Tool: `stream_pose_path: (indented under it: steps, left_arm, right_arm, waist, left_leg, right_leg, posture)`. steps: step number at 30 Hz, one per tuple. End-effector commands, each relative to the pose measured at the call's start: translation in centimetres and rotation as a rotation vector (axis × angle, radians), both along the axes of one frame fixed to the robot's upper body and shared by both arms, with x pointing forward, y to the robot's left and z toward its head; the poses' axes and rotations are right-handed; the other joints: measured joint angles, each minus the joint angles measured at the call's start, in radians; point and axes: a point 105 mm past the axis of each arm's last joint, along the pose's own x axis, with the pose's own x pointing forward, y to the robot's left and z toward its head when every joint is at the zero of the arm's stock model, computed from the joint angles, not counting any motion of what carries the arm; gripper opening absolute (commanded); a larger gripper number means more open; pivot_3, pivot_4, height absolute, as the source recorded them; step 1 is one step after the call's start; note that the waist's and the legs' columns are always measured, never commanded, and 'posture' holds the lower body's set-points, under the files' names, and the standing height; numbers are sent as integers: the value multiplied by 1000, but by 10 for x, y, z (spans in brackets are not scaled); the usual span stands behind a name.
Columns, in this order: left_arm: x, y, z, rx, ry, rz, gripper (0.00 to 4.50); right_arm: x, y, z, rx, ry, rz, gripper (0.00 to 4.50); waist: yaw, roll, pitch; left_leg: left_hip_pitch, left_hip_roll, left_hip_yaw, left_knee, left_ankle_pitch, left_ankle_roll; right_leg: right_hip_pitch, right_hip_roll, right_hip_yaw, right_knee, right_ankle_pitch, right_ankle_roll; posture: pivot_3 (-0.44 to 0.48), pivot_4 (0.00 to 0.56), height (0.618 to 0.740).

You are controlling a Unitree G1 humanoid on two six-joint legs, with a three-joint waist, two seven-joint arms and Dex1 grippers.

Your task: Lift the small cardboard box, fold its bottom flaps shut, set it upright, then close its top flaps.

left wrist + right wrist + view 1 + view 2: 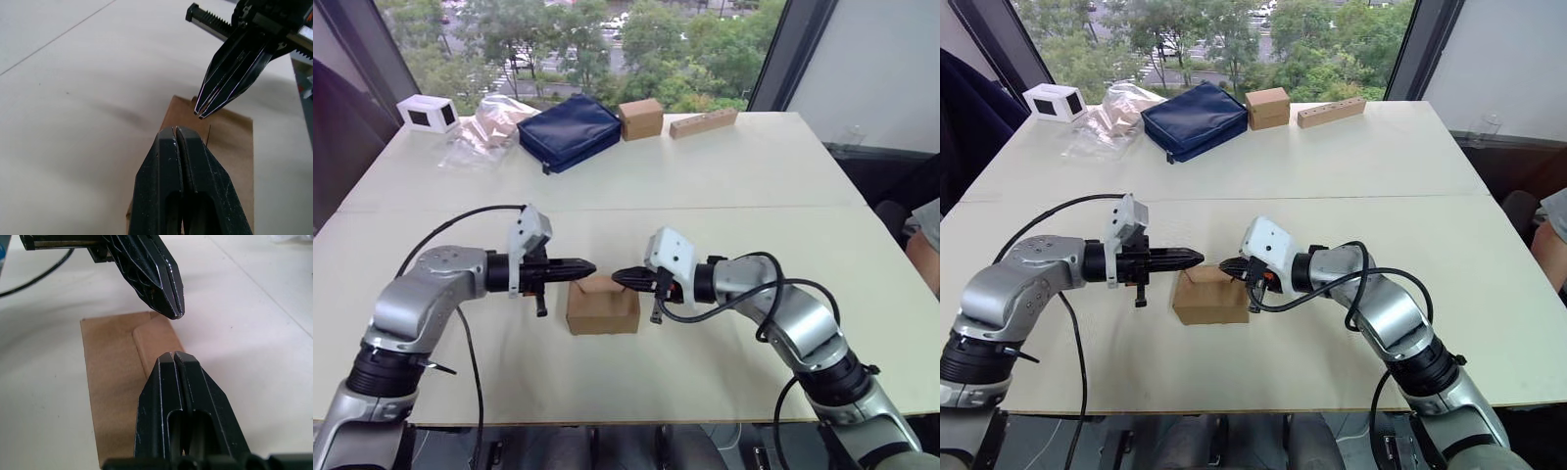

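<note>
Sitting upright on the white desk (724, 176) near its front edge, the small plain brown cardboard box (603, 306) has its long axis running left to right, its broad face toward the camera and its top flaps (146, 340) not fully closed. The right wrist view shows a round-cornered tuck flap still outside the box, a detail the head views leave too small to read. The left gripper (589, 266) hangs just over the box's left top edge with its black fingers pressed together, holding nothing. The right gripper (619, 276) faces it tip to tip over the right top edge, fingers likewise closed and empty; a narrow gap parts the two. Bare desk lies open on every side of the box. Well apart, along the far edge, rest a navy fabric pouch (570, 130), a smaller taped brown box (640, 118), a long thin cardboard bar (703, 122), crumpled clear plastic bags (489, 125) and a small white box (428, 113).
</note>
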Motion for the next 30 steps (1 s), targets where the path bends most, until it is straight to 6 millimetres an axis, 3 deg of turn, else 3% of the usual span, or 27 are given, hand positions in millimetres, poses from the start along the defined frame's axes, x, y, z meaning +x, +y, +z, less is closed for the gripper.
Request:
stream_pose_path:
  steps: [1,8,20,27,30]
  left_arm:
    - [-4,-3,-2,21,-30,-16,40]
    - [-4,-1,-19,81,-21,-19,40]
    - [-3,-1,-24,102,-29,-28,40]
    - [-1,4,-14,27,1,14,40]
    - [7,12,11,-96,2,87,40]
  right_arm:
    - [-2,4,3,-24,-51,27,0]
    - [1,4,-10,-86,-49,15,0]
    - [5,1,-12,-116,-64,-4,0]
    - [5,-2,-7,-69,-54,-19,0]
    - [7,-5,13,51,-74,-33,0]
  waist:
    - [0,0,0]
    - [1,0,0]
    - [1,0,0]
    - [2,0,0]
    - [2,0,0]
  left_leg:
    - [0,0,0,0,0,0]
    - [0,0,0,0,0,0]
    - [0,0,0,0,0,0]
    - [0,0,0,0,0,0]
    - [0,0,0,0,0,0]
  right_leg:
    - [0,0,0,0,0,0]
    - [0,0,0,0,0,0]
    - [0,0,0,0,0,0]
    - [1,0,0,0,0,0]
    - [1,0,0,0,0,0]
  posture:
    - [0,150,740]
    - [0,150,740]
    - [0,150,740]
    - [0,150,740]
    - [0,150,740]
